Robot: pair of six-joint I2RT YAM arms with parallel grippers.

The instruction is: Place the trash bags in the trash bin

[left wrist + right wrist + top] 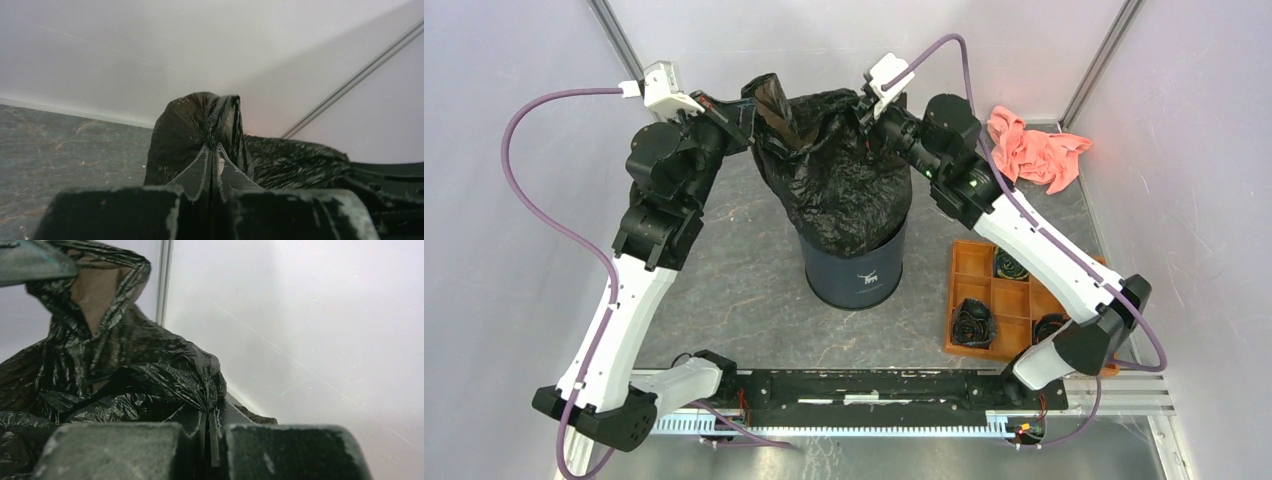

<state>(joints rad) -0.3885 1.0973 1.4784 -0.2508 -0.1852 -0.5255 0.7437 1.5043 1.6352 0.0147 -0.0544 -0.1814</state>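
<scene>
The glossy black trash bag (839, 170) hangs stretched above the navy trash bin (854, 272), its lower part inside the bin's mouth. My left gripper (746, 112) is shut on the bag's left top corner, which shows as a bunched peak in the left wrist view (200, 125) just beyond the gripper (215, 147). My right gripper (867, 112) is shut on the bag's right top edge; the film (125, 370) folds between its closed jaws (207, 412). The bin's white deer logo (868, 280) faces me.
An orange compartment tray (980, 262) with small black rolls (973, 322) stands right of the bin. A salmon-pink cloth (1036, 150) lies at the back right. White walls enclose the back and sides close behind both grippers.
</scene>
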